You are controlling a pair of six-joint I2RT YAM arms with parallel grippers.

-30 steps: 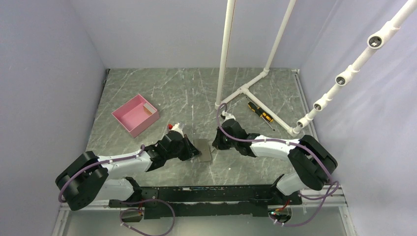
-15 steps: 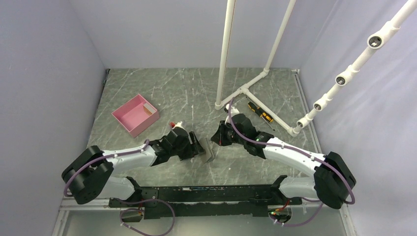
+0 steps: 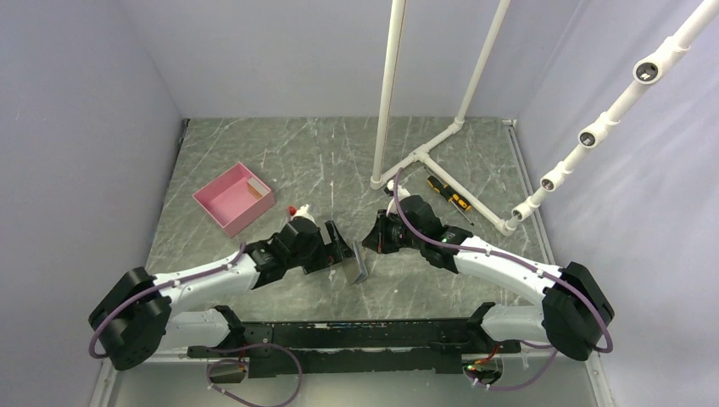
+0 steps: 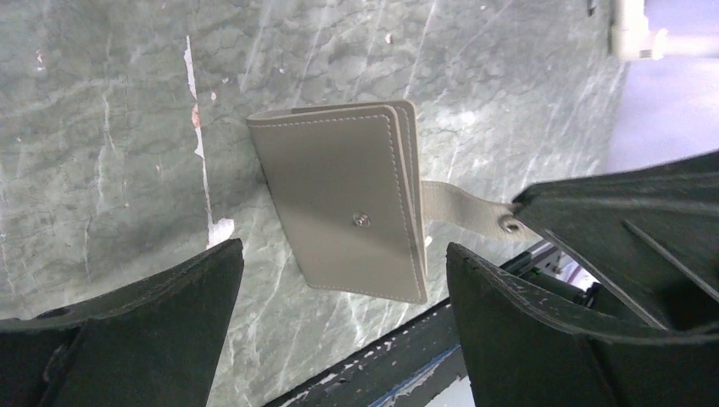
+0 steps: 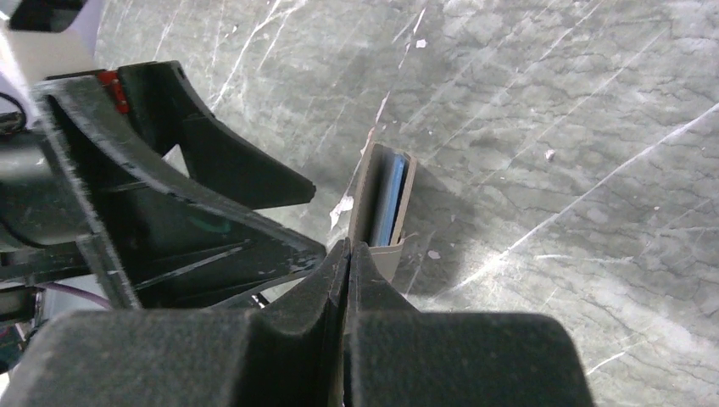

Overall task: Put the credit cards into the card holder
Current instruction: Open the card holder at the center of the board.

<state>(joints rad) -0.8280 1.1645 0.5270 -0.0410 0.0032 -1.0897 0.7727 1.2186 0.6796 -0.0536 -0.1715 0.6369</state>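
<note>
The card holder (image 4: 339,203) is a grey folded wallet with a stud, hanging tilted just above the marbled table. Its strap (image 4: 462,212) runs into the black fingers (image 4: 610,220) of my right gripper. In the right wrist view my right gripper (image 5: 348,246) is shut on that strap, and the card holder (image 5: 386,203) shows edge-on with its light blue lining. My left gripper (image 4: 343,254) stands open, one finger on each side of the holder and touching neither face. From above, the card holder (image 3: 356,261) sits between the left gripper (image 3: 336,251) and the right gripper (image 3: 367,243). The credit cards are in the pink box.
A pink open box (image 3: 233,198) stands at the back left. A white pipe frame (image 3: 441,161) rises at the back right, with a yellow-and-black screwdriver (image 3: 448,196) lying beside it. The black base rail (image 3: 356,335) runs along the near edge.
My left gripper has opened and let go of the card holder. The right arm has risen, and the holder now hangs tilted from its strap in the shut right gripper.
</note>
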